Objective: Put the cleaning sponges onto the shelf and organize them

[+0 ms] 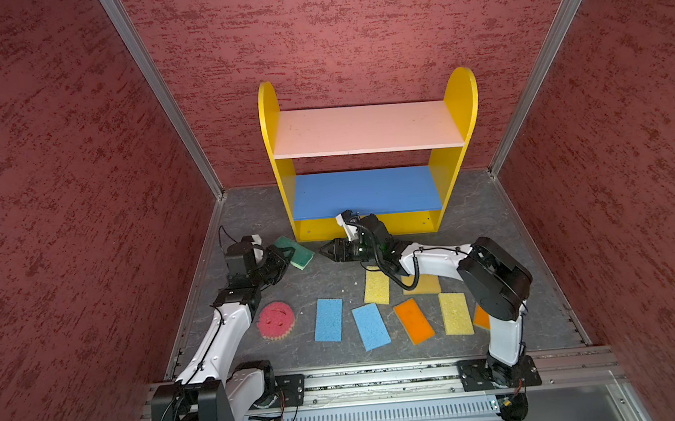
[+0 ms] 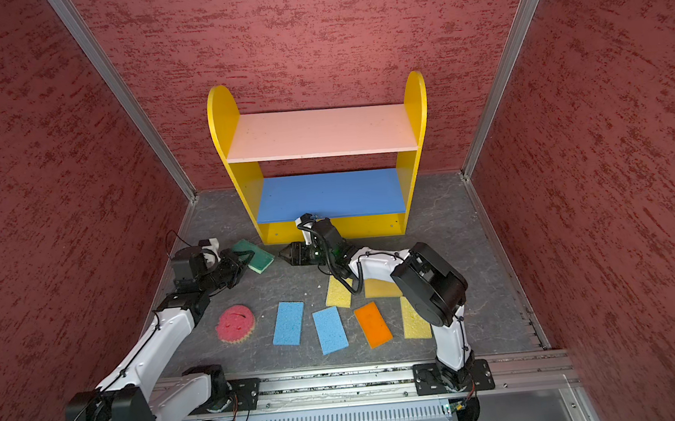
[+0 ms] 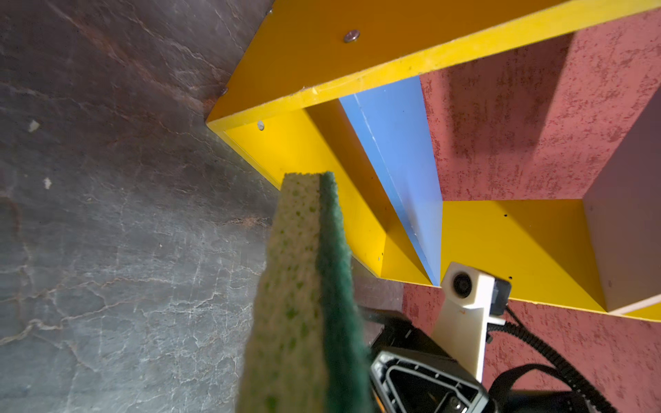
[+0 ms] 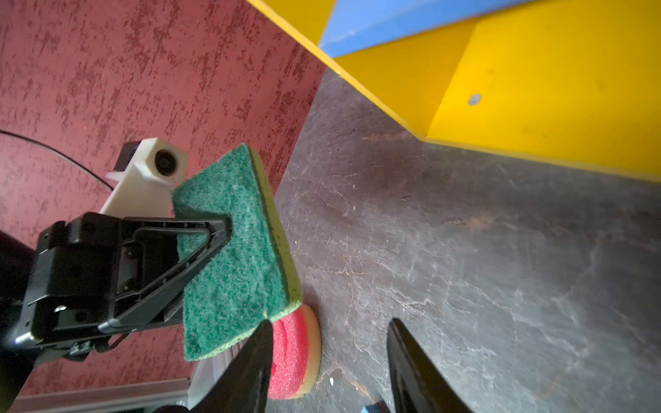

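Dark grey marbled floor (image 1: 333, 278), red textured walls (image 1: 353, 31) on three sides.

L gripper (image 1: 288, 252): jaws closed on the green sponge (image 1: 301, 255), pinching it across its thickness near the middle of one long side. The right wrist view shows the dark scour face and the yellow-green foam layer. The left wrist view shows it edge-on. Sponge is tilted, just in front of the shelf (image 1: 362, 130), off the lower corner on the L arm's side, on no board.

R gripper (image 4: 329, 321): jaws apart, nothing between them. Tips point at the green sponge, near it, not touching. Position: just in front of the shelf base, toward the same corner.

Remaining sponges lie flat on the floor, further out from the shelf front:
- Nearer row: pale yellow sponge (image 1: 376, 286); yellowish sponge (image 1: 427, 283), partly under the R arm (image 1: 436, 261).
- Outer row, from L-arm side across: pink-red round sponge (image 1: 275, 320), blue sponge (image 1: 328, 319), second blue sponge (image 1: 372, 326), orange sponge (image 1: 414, 320), second pale yellow sponge (image 1: 456, 313), second orange sponge (image 1: 480, 317), mostly hidden behind the R arm.
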Robot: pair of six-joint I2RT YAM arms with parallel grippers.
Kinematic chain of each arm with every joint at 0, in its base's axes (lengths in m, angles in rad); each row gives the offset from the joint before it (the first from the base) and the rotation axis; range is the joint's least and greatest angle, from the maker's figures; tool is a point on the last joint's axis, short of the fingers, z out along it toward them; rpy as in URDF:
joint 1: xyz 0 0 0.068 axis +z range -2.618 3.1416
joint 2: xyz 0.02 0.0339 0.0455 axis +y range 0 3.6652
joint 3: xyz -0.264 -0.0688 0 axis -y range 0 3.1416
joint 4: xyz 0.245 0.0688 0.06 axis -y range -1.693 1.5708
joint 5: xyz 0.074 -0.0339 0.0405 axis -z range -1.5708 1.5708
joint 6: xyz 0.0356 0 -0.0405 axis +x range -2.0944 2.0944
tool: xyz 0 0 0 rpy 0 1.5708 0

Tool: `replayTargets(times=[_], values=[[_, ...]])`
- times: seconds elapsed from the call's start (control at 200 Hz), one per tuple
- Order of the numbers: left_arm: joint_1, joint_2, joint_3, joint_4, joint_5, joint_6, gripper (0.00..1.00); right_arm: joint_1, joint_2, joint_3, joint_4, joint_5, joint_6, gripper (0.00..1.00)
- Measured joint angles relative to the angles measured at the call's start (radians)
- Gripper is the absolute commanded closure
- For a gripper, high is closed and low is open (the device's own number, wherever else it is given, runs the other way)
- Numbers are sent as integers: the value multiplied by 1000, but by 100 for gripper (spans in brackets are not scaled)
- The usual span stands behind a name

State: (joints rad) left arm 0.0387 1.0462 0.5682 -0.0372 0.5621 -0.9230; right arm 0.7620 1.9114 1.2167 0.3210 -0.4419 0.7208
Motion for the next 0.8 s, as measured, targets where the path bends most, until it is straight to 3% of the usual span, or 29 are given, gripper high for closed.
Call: replayTargets(times=[0.17,0.531,0.631,0.797], values=[[39,-14,50,5,137,20,96,0,-79,20,-32,7,-68,31],[58,-31,70,126,337,14,97,0,-137,-43,101,-100,23,25],[58,-38,76,135,360,11,97,0,-143,-48,123,-121,47,29],[58,-50,99,146,391,11,97,0,-143,-48,180,-161,98,49]])
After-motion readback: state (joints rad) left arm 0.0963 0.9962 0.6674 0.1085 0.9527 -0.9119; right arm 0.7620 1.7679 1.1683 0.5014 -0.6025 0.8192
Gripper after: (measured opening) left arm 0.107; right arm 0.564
